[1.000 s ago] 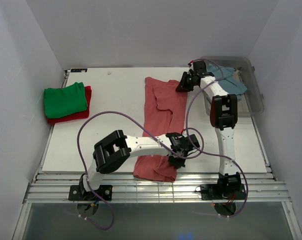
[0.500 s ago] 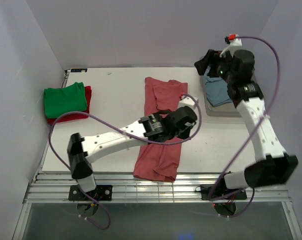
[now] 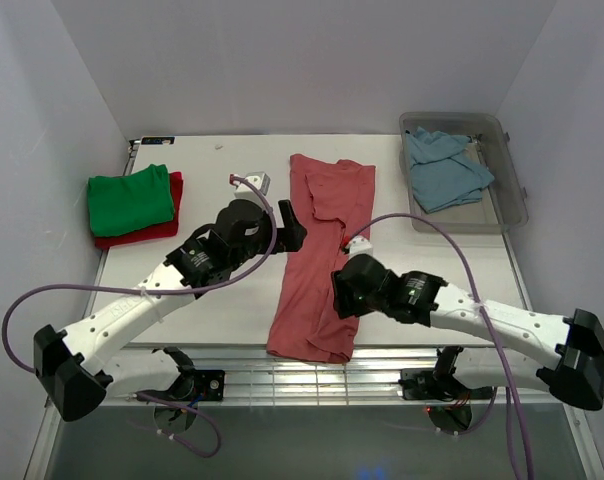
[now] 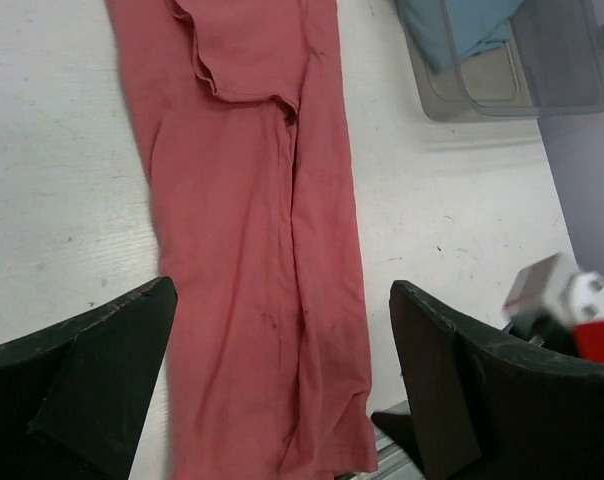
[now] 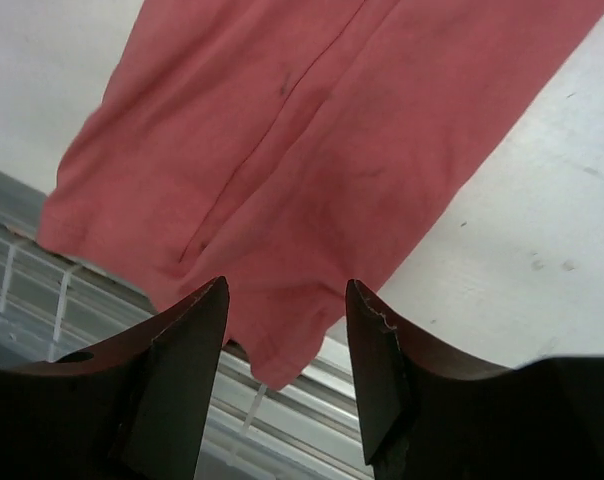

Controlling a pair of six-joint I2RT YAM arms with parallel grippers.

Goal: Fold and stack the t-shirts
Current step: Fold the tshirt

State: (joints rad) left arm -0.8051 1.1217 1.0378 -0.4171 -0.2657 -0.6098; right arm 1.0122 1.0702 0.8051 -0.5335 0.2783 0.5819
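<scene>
The salmon-pink t-shirt (image 3: 320, 250) lies as a long narrow strip down the middle of the table, its hem hanging over the near edge. My left gripper (image 3: 294, 222) hovers at the strip's left edge, open wide, with the shirt (image 4: 252, 250) seen below between its fingers (image 4: 102, 380). My right gripper (image 3: 340, 290) hangs over the lower right part of the strip, open, above the hem (image 5: 282, 200). The green t-shirt (image 3: 130, 198) lies folded on the red one (image 3: 142, 236) at the far left. The light blue t-shirt (image 3: 442, 168) lies crumpled in the bin.
The clear plastic bin (image 3: 512, 190) stands at the back right and shows again as the bin (image 4: 542, 70) in the left wrist view. Metal rails (image 5: 42, 290) run along the table's near edge under the hanging hem. White walls close in three sides.
The left gripper has opened and drawn back to the pink shirt's left edge. The right arm has swung from the bin down to the shirt's lower right.
</scene>
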